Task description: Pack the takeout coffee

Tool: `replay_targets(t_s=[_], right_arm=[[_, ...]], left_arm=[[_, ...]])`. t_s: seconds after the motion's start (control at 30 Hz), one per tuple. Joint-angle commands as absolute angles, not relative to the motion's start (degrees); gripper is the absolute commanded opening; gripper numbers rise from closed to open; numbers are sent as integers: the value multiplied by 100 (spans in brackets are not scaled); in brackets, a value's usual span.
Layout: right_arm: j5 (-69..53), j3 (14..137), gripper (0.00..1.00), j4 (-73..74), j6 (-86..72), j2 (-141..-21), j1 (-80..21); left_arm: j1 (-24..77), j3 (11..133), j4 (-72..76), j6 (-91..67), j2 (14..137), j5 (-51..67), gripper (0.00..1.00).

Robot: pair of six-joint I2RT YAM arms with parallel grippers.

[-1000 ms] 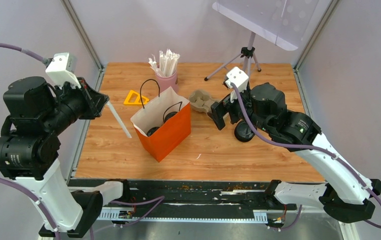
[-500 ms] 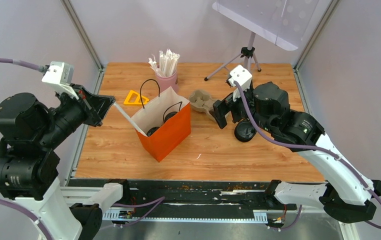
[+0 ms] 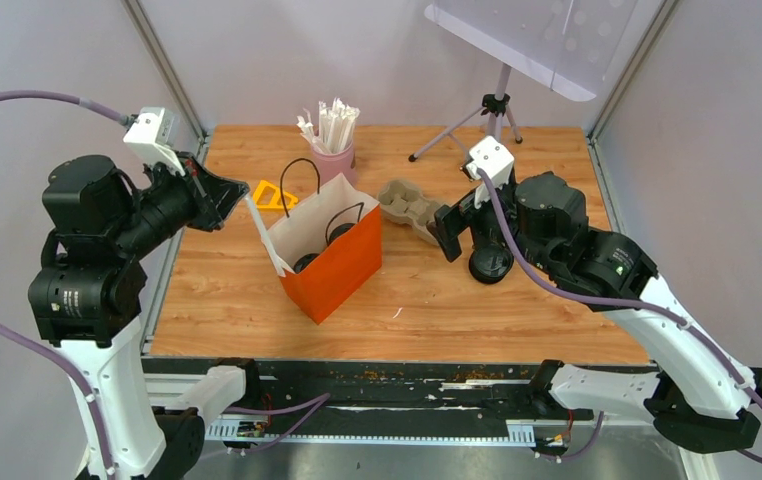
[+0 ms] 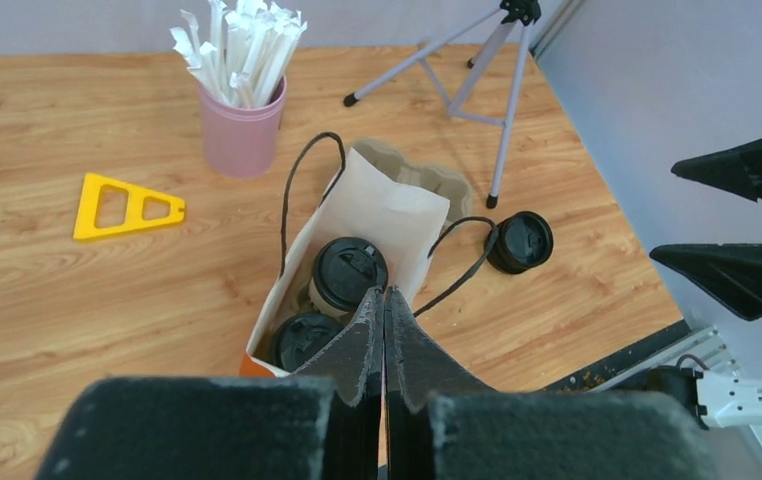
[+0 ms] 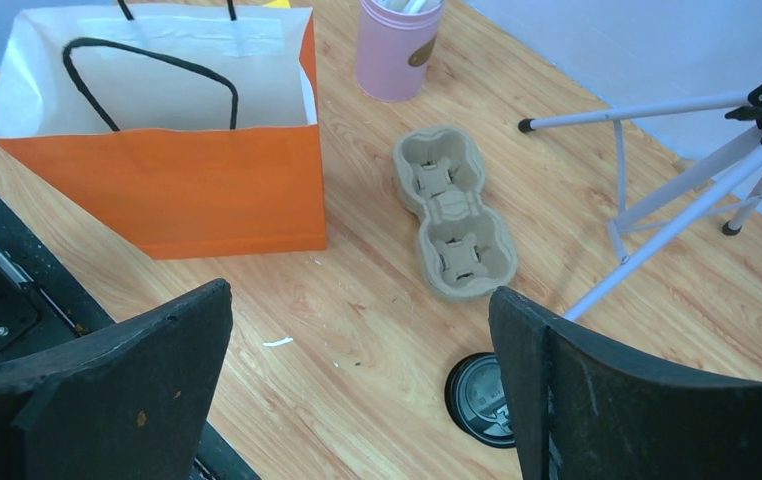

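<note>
Two black-lidded paper cups stand inside the orange paper bag (image 3: 332, 270). Their lids show in the left wrist view, one whitish cup (image 4: 349, 273) and one lower in the bag (image 4: 301, 340), and in the top view (image 3: 306, 262) (image 3: 340, 233). My left gripper (image 3: 235, 199) (image 4: 385, 296) is above the bag's left edge, shut on a thin white stick (image 3: 265, 238) that slants down to the bag's mouth. My right gripper (image 3: 444, 232) (image 5: 359, 300) is open and empty, to the right of the bag.
A stack of black lids (image 3: 490, 263) (image 5: 484, 397) lies under my right gripper. A pulp cup carrier (image 3: 412, 203) (image 5: 452, 215), a pink cup of white sticks (image 3: 334, 160) (image 4: 241, 135), a yellow triangle (image 3: 272, 196) and a tripod (image 3: 492, 115) stand behind the bag.
My left arm has shifted a little to the right, still holding the white stick near the bag. My right gripper has drifted slightly right.
</note>
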State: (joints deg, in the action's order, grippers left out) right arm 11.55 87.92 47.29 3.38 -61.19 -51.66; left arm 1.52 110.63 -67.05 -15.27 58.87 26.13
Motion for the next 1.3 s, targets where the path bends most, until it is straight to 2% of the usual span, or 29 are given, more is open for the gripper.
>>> replay_targets(t_s=[0.0,0.37,0.8,1.27], right_arm=[[1354,8642,100,4535,468,-5942,-5149],[1356,8567,100,4518,608,-5995,-5151],[1425,8419,100,4449,593,-5906,-5155],[1665,8095,100,4474,754,-5518,-5151]], left_arm=[[158,11127,-6161,-1805,5908,2760,0],[154,12486,-6799,-1823,6098,2246,0],[158,11559,-6322,-1928,5953,2444,0],[167,10490,-6393,-1529,6422,2206,0]])
